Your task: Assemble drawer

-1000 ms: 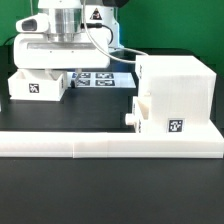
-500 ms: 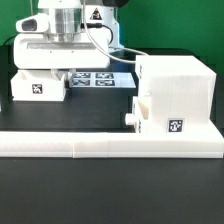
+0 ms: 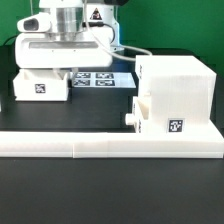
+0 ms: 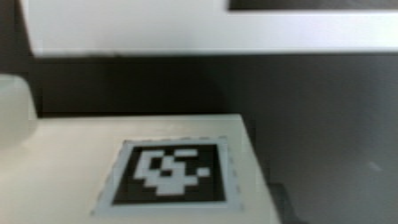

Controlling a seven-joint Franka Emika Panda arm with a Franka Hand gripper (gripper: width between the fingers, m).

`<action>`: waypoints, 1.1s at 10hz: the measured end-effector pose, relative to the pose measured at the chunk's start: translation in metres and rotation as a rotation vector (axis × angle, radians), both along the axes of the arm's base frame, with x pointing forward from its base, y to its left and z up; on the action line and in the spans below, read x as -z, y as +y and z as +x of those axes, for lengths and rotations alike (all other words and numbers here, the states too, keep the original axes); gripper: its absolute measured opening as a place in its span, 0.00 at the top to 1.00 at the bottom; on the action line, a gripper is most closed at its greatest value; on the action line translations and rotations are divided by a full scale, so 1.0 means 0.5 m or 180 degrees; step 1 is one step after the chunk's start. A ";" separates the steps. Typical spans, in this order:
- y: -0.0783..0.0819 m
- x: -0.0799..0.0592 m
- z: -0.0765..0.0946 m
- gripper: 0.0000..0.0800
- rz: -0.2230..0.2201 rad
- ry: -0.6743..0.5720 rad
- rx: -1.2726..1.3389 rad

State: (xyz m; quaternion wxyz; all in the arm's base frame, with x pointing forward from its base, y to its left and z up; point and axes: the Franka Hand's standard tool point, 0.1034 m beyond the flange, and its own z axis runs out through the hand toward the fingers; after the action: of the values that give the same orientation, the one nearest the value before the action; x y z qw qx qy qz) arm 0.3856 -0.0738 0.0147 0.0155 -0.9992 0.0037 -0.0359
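The drawer (image 3: 40, 87), a small white open-topped box with a black-and-white tag on its front, sits at the exterior view's left. My gripper (image 3: 56, 71) reaches down into it from above, and the box's wall hides the fingertips. The box moves along with the hand. In the wrist view the tag (image 4: 169, 172) on the drawer's white face fills the near part, and no fingers show. The tall white housing (image 3: 178, 88) stands at the exterior view's right. A second small box with a round knob (image 3: 130, 118) juts from the housing's lower half.
The marker board (image 3: 98, 78) lies flat behind, between the drawer and the housing. A long low white bar (image 3: 100, 146) runs across the front of the table. A thin pale cable hangs from the arm above the housing's left edge.
The drawer has shifted a little toward the exterior view's right and slightly up, together with the hand. The housing and the knobbed box have not moved.
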 end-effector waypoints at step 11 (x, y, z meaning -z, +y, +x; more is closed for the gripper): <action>0.054 -0.080 0.140 0.95 0.0033 -0.0094 -0.1432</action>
State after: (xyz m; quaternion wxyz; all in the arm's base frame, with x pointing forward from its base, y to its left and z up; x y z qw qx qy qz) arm 0.4554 -0.0467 0.0548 0.0283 -0.9742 -0.2193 -0.0462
